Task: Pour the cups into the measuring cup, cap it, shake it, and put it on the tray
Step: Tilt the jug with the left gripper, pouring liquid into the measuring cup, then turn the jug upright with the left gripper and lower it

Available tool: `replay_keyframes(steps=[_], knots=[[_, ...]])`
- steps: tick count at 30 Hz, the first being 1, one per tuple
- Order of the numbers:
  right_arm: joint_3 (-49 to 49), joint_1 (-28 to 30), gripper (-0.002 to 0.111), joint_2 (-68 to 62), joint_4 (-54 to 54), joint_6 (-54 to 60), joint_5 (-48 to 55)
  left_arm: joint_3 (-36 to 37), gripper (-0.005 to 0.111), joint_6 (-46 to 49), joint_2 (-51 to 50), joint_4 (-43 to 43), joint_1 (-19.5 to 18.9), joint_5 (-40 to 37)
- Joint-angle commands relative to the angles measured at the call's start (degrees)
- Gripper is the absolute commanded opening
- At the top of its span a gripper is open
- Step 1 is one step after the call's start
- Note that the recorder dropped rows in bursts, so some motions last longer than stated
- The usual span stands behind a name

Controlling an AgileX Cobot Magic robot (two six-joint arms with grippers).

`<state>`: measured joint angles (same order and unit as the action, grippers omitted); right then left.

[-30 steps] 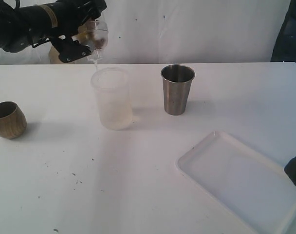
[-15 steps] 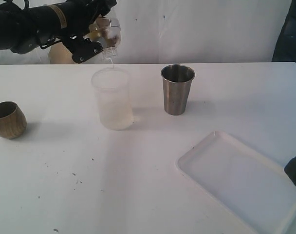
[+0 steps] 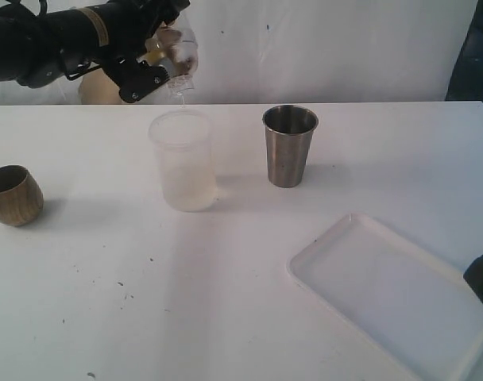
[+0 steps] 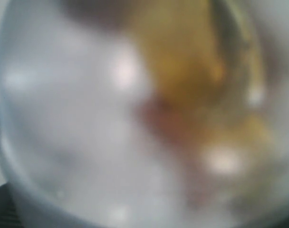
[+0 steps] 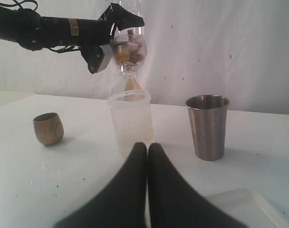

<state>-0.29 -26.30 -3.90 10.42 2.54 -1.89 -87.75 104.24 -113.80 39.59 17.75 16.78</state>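
My left gripper [image 3: 166, 51] is shut on a clear rounded plastic vessel [image 3: 178, 57], held in the air with its narrow end down. I cannot tell whether this is the measuring cup. It hangs just above the rim of a frosted plastic cup [image 3: 183, 163] standing mid-table. The same clear vessel [image 4: 111, 142] fills the left wrist view as a blur. The brown wooden cup [image 3: 13, 194] stands at the left. The steel tumbler [image 3: 290, 147] stands upright to the right of the frosted cup. The white tray [image 3: 384, 294] lies at the front right. My right gripper [image 5: 148, 147] is shut on nothing, high over the table.
A dark part of the right arm [image 3: 481, 282] shows at the tray's right edge. A white wall backs the table, with a tan object [image 3: 90, 89] behind the left arm. Small dark specks [image 3: 122, 290] dot the front left of the table top.
Since a second ago the left gripper has shifted slightly right with the clear vessel and turned it. In the last half second it has barely moved. The right gripper has stayed still.
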Motion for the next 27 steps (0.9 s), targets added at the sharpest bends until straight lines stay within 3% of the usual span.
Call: replay_keyframes(steps=[1, 7, 13, 20, 27], knots=[[0.29, 0.67, 0.000, 0.34, 0.05, 0.27, -0.92, -0.78, 0.000, -0.61, 1.15, -0.53, 0.16, 1.39], [0.29, 0.67, 0.000, 0.34, 0.05, 0.27, -0.92, -0.78, 0.000, -8.49, 1.15, -5.25, 0.16, -4.04], [0.29, 0.67, 0.000, 0.34, 0.05, 0.27, -1.05, -0.78, 0.000, -21.24, 1.15, -19.32, 0.05, -6.43], [0.29, 0.67, 0.000, 0.34, 0.05, 0.27, -1.17, -0.78, 0.000, -48.61, 1.15, -37.13, 0.15, -9.14], [0.29, 0.67, 0.000, 0.34, 0.05, 0.27, -1.17, -0.82, 0.000, -63.87, 3.87, -39.17, 0.15, -27.32]])
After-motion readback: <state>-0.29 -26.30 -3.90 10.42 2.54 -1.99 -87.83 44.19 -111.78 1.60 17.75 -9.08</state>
